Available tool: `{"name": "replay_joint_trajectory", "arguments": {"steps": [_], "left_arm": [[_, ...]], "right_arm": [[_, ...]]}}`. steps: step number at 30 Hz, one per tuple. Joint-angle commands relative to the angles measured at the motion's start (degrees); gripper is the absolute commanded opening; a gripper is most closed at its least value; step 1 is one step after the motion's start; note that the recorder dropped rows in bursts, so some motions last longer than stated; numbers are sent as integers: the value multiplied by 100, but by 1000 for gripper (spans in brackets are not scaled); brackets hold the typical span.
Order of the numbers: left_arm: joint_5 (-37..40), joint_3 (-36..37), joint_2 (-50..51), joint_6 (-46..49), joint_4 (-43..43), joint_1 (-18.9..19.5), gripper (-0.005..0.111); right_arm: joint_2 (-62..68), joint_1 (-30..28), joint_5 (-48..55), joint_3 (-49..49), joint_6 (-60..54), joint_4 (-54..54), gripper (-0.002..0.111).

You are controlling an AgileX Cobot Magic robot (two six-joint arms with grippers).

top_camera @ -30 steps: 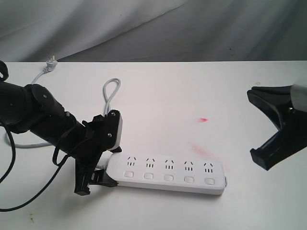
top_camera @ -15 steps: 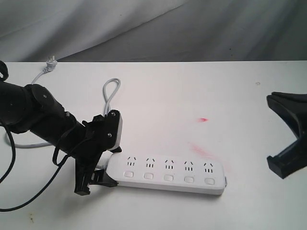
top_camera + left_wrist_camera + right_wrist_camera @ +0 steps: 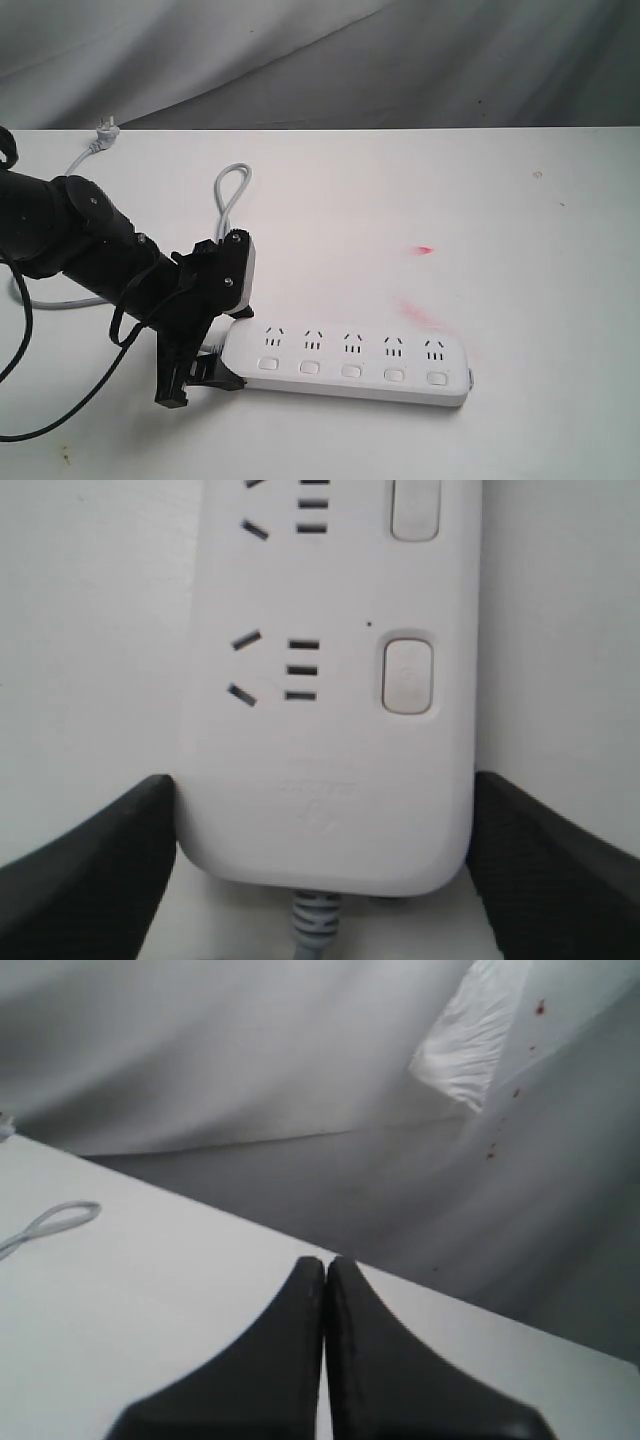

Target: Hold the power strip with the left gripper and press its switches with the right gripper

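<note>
The long white power strip [image 3: 350, 362] lies on the white table [image 3: 400, 190] near its front edge. Its five square switches [image 3: 351, 371] run in a row below the sockets. My left gripper [image 3: 213, 362] is shut on the strip's cord end. In the left wrist view the black fingers [image 3: 90, 870] press both long sides of the power strip [image 3: 330, 730], beside the end switch [image 3: 407, 673] and the grey cord [image 3: 315, 925]. My right gripper [image 3: 325, 1265] is shut on nothing above the table, far from the strip. It is out of the exterior view.
The thin grey cord [image 3: 232, 190] loops behind the left arm and runs to a plug [image 3: 105, 130] at the back left. Red smudges [image 3: 425, 249] mark the table right of centre. A grey cloth backdrop [image 3: 320, 60] hangs behind the table.
The right gripper has drawn away to the right and left the exterior view. The left gripper and the power strip have not moved.
</note>
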Motion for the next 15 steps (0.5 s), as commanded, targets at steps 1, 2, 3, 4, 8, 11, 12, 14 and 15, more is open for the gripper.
{"name": "replay_joint_trajectory", "arguments": {"steps": [1,2,3,4,8,11,12,14,15], "left_arm": [[21,-14,36,36,2,-27,67],[21,-14,36,36,2,-27,67],[21,-14,36,36,2,-27,67],[21,-14,36,36,2,-27,67],[21,-14,36,36,2,-27,67],[21,-14,36,36,2,-27,67],[21,-14,36,36,2,-27,67],[21,-14,36,36,2,-27,67],[21,-14,36,36,2,-27,67]], "right_arm": [[-501,-617,463,133,24,5,0],[-504,-645,451,133,24,5,0],[-504,-645,393,133,24,5,0],[-504,-634,321,133,24,5,0],[-504,-624,89,133,24,5,0],[-504,-624,153,133,24,20,0],[-504,-624,153,133,24,140,0],[-504,-624,130,135,-370,775,0],[-504,-624,75,159,-755,939,0]]}}
